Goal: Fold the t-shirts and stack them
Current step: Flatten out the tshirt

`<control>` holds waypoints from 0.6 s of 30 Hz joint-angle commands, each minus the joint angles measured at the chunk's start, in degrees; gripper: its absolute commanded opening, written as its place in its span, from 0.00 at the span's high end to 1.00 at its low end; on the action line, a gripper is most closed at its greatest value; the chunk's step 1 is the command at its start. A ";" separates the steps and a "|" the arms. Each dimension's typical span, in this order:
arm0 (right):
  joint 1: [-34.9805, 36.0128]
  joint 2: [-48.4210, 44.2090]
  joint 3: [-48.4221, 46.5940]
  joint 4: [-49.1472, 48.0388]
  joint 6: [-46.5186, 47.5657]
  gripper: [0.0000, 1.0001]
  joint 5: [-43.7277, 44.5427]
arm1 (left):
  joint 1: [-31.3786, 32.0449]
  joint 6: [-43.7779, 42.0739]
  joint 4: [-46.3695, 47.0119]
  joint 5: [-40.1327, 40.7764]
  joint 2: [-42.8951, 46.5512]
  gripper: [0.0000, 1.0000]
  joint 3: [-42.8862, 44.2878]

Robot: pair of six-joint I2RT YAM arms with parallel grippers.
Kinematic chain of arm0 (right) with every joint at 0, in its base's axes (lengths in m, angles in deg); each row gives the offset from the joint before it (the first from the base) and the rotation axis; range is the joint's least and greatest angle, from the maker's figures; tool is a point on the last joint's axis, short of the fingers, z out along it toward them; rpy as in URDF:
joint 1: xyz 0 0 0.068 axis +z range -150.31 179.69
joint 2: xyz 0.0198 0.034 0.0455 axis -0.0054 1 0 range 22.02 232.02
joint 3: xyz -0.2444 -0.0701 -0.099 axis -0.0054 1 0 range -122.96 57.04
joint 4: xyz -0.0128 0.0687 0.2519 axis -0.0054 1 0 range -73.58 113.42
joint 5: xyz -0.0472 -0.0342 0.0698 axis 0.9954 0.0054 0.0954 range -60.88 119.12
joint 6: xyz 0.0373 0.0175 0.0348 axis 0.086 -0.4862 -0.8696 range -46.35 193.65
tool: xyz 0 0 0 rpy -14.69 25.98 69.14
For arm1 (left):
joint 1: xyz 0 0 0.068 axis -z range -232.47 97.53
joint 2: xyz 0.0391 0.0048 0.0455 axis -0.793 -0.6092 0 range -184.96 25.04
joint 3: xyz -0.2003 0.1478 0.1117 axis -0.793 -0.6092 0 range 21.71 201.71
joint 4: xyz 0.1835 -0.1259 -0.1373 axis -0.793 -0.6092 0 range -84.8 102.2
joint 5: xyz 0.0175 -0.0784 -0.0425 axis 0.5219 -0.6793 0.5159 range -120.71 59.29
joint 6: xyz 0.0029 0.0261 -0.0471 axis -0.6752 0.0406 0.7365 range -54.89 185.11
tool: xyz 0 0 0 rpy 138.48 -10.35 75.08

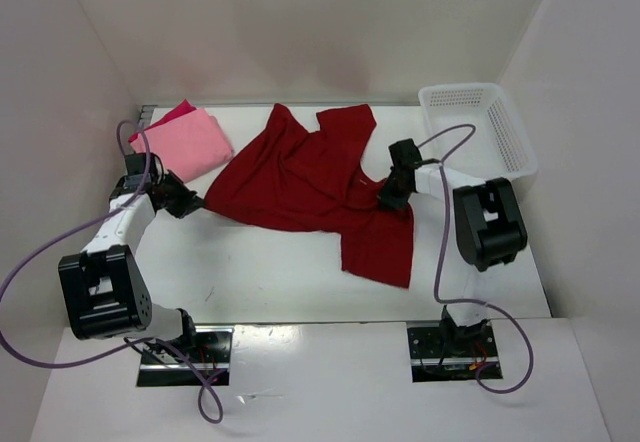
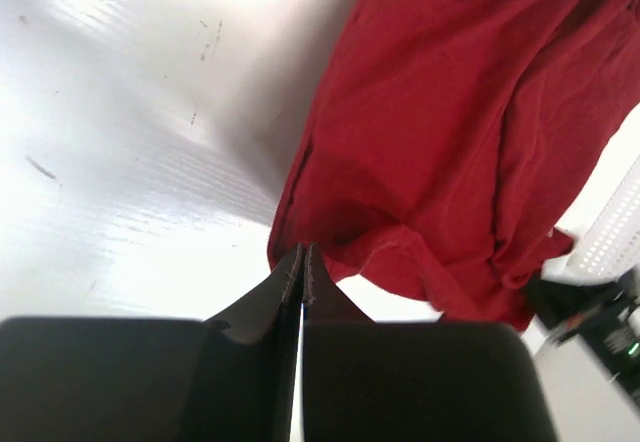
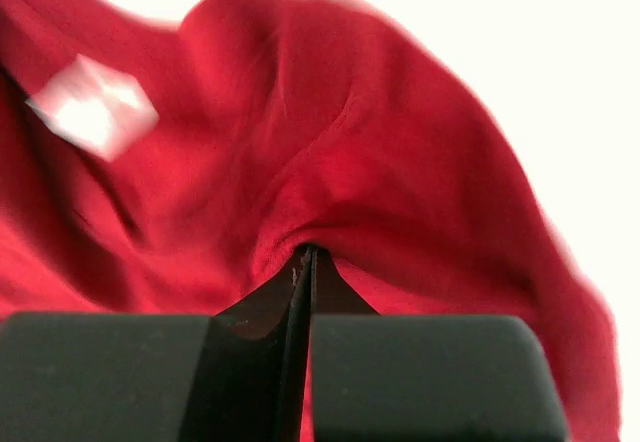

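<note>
The dark red shirt (image 1: pixel 290 187) lies rumpled across the middle of the table (image 1: pixel 250 272). Your left pincer (image 1: pixel 190 203) is pinching its left corner and your right pincer (image 1: pixel 390 198) a pucker near its right side, both pressed together on cloth. I'd draw the two evenly apart, low over the table, so the shirt flattens before any fold. At the back left the salmon shirt (image 1: pixel 190 144) sits folded on the crimson-pink shirt (image 1: pixel 178 112), which is mostly covered. The basket (image 1: pixel 480 122) stands at the back right.

Sleeves stick out to the back and front, and the collar shows by your right pincer. The right wrist view is blurred, so you can't tell how deep that grip is.
</note>
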State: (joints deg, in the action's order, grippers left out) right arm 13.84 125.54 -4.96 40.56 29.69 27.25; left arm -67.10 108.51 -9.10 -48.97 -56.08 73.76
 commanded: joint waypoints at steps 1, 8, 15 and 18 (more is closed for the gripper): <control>-0.18 9.55 -10.92 -5.78 1.78 1.00 -0.14 | 0.22 -1.56 -0.85 2.96 3.69 1.00 -1.51; -0.97 -2.38 -13.99 -2.17 3.27 0.70 -2.26 | -1.01 -1.39 -0.42 7.98 5.54 1.00 -2.04; -2.81 -32.74 17.06 -3.23 -6.30 0.54 -3.58 | -1.54 -1.37 1.53 4.21 4.65 1.00 -2.75; -7.81 -43.38 25.51 1.16 -7.98 0.54 -2.80 | -1.54 -2.70 -1.10 3.41 7.73 0.97 -5.98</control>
State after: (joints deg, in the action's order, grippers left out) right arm 9.84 86.46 14.67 37.30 25.19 23.27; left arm -68.19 107.22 -8.99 -44.07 -51.60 70.26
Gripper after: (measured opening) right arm 0.460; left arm 0.021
